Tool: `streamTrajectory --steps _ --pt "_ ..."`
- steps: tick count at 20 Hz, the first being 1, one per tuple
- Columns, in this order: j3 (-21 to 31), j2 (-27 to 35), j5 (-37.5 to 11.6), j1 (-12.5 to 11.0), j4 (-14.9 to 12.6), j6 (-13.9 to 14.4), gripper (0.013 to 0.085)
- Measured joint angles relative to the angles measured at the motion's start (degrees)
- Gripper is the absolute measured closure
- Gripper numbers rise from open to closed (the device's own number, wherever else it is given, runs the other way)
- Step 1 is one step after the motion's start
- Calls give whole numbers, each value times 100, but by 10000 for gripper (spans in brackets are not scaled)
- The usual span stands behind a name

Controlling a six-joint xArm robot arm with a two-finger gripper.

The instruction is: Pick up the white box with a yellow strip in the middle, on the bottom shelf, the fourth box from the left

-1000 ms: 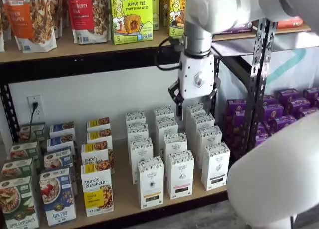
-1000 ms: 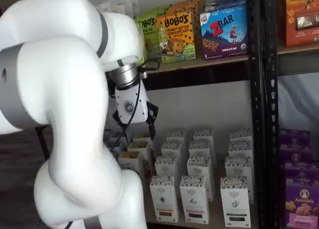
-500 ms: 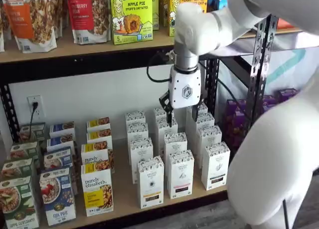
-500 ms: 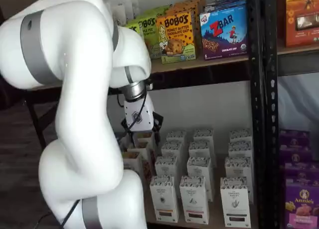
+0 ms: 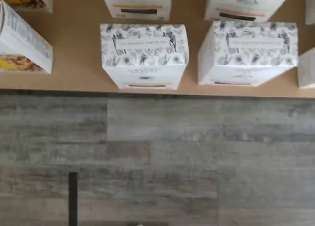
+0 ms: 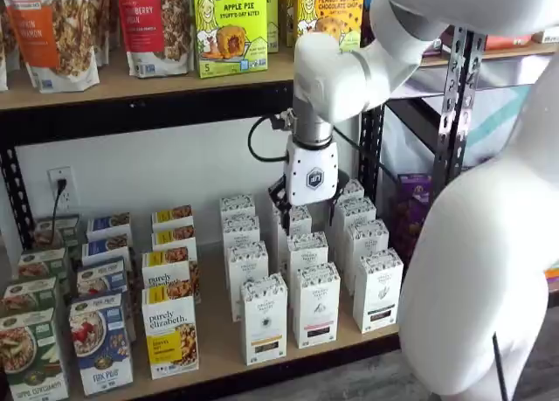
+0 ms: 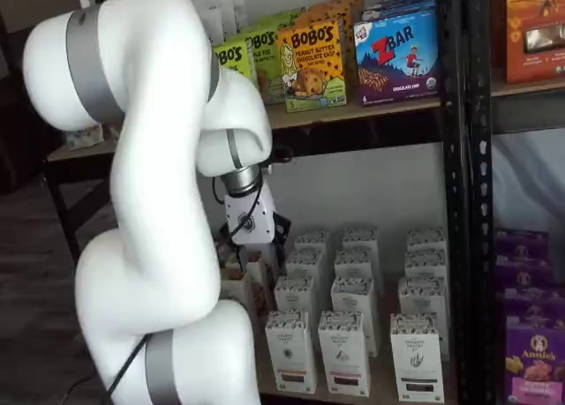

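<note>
Step in hand: approach, nothing grasped yet. The end effector (image 6: 307,207) is seen in both shelf views hanging in front of the shelf, not yet over the white cartons. Black finger parts at either side of the white body can be made out, and the fingers are spread. No box is held.

The white box (image 6: 264,319) with the yellow-orange strip is placed at the front of its column on the counter (image 6: 218,347), below the end effector, farther back and slightly to the outlet side of it, well apart from the fingers. In the wrist view its patterned top (image 5: 144,52) is seen just inside the counter edge, with the red-strip carton (image 5: 248,51) just beside it.

Next move, as judged: the end effector should be brought in toward the shelf and down over the patterned top and centred on the narrow width. Fingers should be kept spread during descent. Neighbouring cartons are close, so little side clearance is expected.
</note>
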Motion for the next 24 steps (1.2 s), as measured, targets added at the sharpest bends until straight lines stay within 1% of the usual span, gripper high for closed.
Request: streamTrajectory --steps 2,4,5,6,7,10,13,16,21,24 --pt "-16 195 -194 18 100 -56 130" --pt "-48 410 -382 42 265 -163 130" --pt "-86 568 -484 74 263 -128 130" --pt "-108 705 -616 107 144 1 130" --pt "-113 798 -734 127 101 55 130" --pt "-204 1153 -990 199 185 54 130" --pt "-313 1495 -1195 248 479 -152 130" --pt "-463 1821 -1314 272 693 -319 130" --pt "-779 2380 -1497 281 908 -511 130" --pt "-954 2685 -1623 286 1134 -716 130"
